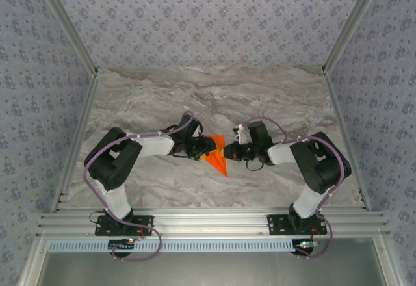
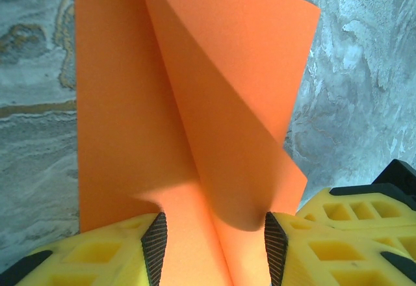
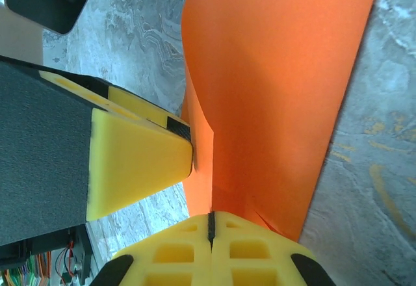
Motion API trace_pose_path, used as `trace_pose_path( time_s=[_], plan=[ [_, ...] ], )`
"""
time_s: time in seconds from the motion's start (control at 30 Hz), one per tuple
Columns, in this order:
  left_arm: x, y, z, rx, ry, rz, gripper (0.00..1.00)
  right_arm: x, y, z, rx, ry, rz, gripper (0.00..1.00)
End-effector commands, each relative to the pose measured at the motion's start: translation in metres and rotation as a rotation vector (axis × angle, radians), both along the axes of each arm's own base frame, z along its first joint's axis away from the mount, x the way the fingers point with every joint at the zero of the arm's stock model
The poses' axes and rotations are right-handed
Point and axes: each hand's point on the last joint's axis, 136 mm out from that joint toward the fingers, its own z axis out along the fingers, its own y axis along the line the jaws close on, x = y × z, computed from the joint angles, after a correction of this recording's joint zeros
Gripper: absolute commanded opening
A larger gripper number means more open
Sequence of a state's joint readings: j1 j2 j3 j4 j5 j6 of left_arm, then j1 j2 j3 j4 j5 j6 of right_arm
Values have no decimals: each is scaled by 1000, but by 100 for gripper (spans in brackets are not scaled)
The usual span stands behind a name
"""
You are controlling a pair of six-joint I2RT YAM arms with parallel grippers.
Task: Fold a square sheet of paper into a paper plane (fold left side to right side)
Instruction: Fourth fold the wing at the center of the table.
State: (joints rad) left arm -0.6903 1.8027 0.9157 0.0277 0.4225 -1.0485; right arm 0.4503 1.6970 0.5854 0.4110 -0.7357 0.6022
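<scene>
The square sheet of paper (image 1: 220, 160), bright orange and part folded into a pointed shape, lies at the table's middle between both grippers. In the left wrist view the paper (image 2: 214, 104) shows a raised flap along a crease. My left gripper (image 2: 214, 250) is open, its pads astride the crease near the paper's near end. Its yellow finger (image 3: 140, 162) also appears in the right wrist view, touching the paper's edge. My right gripper (image 3: 210, 224) is shut, with the paper (image 3: 273, 91) running into the seam between its fingers. From above, the left gripper (image 1: 207, 147) and right gripper (image 1: 231, 151) nearly meet.
The marble table (image 1: 227, 97) stretches bare behind and to both sides of the arms. Aluminium rails (image 1: 214, 222) run along the near edge, and patterned walls (image 1: 208, 13) close in the back and sides.
</scene>
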Motion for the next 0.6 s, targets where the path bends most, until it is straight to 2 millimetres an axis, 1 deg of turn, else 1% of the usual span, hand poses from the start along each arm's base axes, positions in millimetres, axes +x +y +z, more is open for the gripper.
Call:
trace_pose_path(
  time_s=[0.0,0.33,0.57],
  plan=[
    [-3,2,3,24,-3,-5,47,-1,-9,-3,-33,-5,-11,0],
    [-3,2,4,25,-6,-9,47,-5,-18,-12,-86,9,-17,0],
    [-2,2,4,27,-5,-9,47,-5,-19,-16,-100,12,-16,0]
  ],
)
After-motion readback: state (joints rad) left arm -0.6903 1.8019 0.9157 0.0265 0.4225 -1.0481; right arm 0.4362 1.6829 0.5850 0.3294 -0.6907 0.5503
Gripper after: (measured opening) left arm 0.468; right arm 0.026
